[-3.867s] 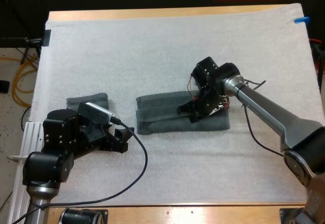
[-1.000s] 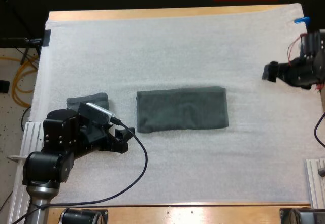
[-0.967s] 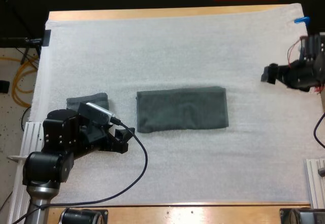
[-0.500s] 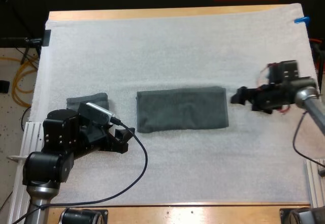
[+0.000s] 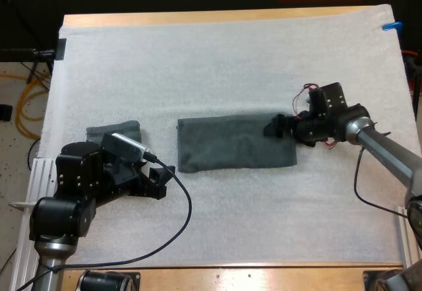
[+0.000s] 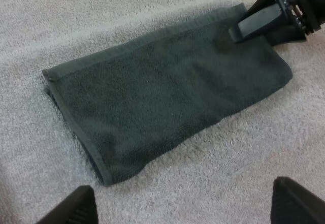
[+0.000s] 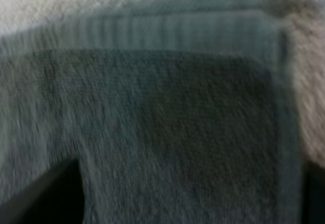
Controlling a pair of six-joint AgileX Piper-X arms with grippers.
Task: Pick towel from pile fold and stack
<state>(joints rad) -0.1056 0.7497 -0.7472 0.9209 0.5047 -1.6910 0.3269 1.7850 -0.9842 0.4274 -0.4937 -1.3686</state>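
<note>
Because the right end effector hangs with its two fingers spread at the far right corner of the long towel, the main risk lies in how many layers it takes when it closes. The right wrist view looks straight down on that corner. The hem lines run between the parted fingers, and nothing is pinched. If the bite is too shallow, I judge it would catch only the upper layer and peel the fold open. If it is too deep, it may drag the white mat up with the cloth. A pinch away from the corner would likely pull the edge askew, so the next fold would land crooked and the piece would not sit square on a stack.

The left end effector hovers just beside the long towel's near left corner, fingers apart and gripping nothing. Its wrist view shows the long towel lying flat, with the right end effector at the opposite end. With that left end unpinned, a sideways pull from the right could slide the whole piece across the worktop rather than fold it. A smaller towel lies left of the long towel, partly under the left arm, where a careless left-arm move could scuff it.
</note>
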